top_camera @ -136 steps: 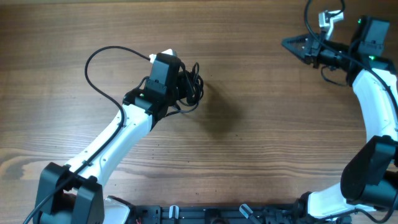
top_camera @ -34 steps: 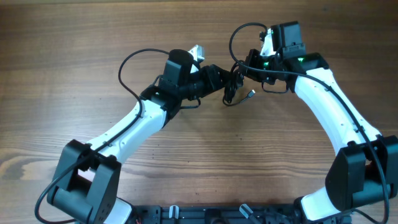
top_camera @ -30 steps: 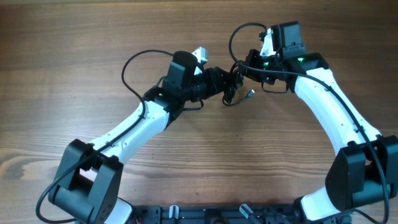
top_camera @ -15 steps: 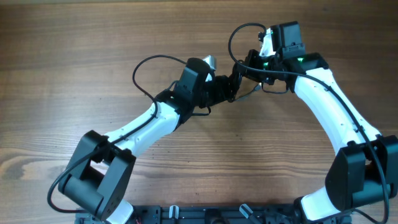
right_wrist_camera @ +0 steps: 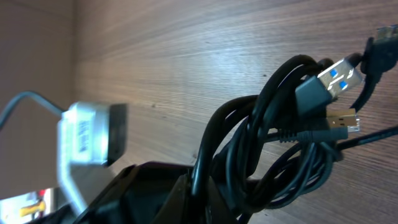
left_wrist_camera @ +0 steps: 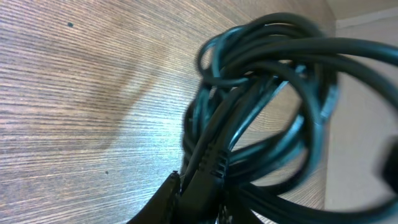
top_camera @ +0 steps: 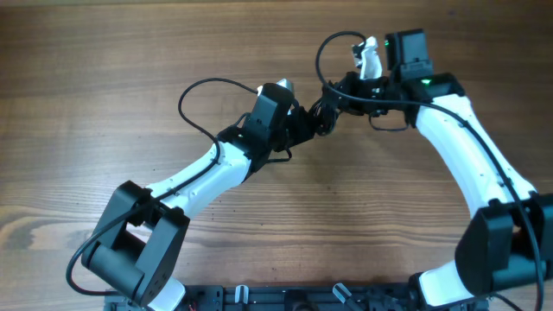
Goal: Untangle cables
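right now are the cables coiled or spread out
Coiled: the cables loop tightly over one another in one knot, with a plug sticking out.

the left arm (top_camera: 194, 177) and right arm (top_camera: 471, 147) are glossy white tubes joined by black housings (the bulkiest black blocks sit nearest the black rail (top_camera: 285, 298)). farther from the rail each wrist (top_camera: 270, 117) is a squat black box topped by a small white bracket (top_camera: 278, 87), a thin black wire (top_camera: 186, 97) looping off it. the left gripper (top_camera: 318, 121) and right gripper (top_camera: 335, 91) are black too. a green light (top_camera: 425, 84) shows far from the rail, on the right arm.
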Robot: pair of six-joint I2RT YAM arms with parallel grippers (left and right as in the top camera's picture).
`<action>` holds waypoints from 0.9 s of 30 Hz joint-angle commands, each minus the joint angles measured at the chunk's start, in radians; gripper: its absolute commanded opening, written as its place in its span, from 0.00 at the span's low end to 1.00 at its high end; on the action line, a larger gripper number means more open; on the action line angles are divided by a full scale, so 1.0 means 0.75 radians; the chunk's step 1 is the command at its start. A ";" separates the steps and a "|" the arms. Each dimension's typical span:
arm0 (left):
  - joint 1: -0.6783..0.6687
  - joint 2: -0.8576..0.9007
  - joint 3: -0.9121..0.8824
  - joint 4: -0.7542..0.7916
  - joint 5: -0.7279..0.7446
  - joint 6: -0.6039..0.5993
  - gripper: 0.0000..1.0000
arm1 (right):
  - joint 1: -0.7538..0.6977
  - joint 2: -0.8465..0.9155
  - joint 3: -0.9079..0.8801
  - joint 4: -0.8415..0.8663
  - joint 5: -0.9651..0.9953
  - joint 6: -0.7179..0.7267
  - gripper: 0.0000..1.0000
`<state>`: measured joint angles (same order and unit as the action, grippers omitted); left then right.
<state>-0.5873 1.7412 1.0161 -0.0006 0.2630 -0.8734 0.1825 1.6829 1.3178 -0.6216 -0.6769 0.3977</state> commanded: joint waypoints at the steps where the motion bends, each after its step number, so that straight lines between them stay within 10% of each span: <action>1: 0.002 0.027 0.005 -0.025 -0.100 0.002 0.16 | -0.072 -0.170 0.023 -0.008 -0.314 -0.042 0.04; 14: 0.002 0.027 0.005 -0.110 -0.214 0.003 0.12 | -0.361 -0.201 0.023 0.170 -1.262 0.053 0.04; 27: 0.135 0.021 0.005 -0.191 -0.046 0.363 0.07 | -0.289 -0.201 0.023 -0.034 -0.396 -0.031 0.04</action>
<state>-0.5289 1.7424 1.0313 -0.1589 0.1619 -0.7551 -0.0666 1.5780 1.3163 -0.6205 -1.1160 0.4435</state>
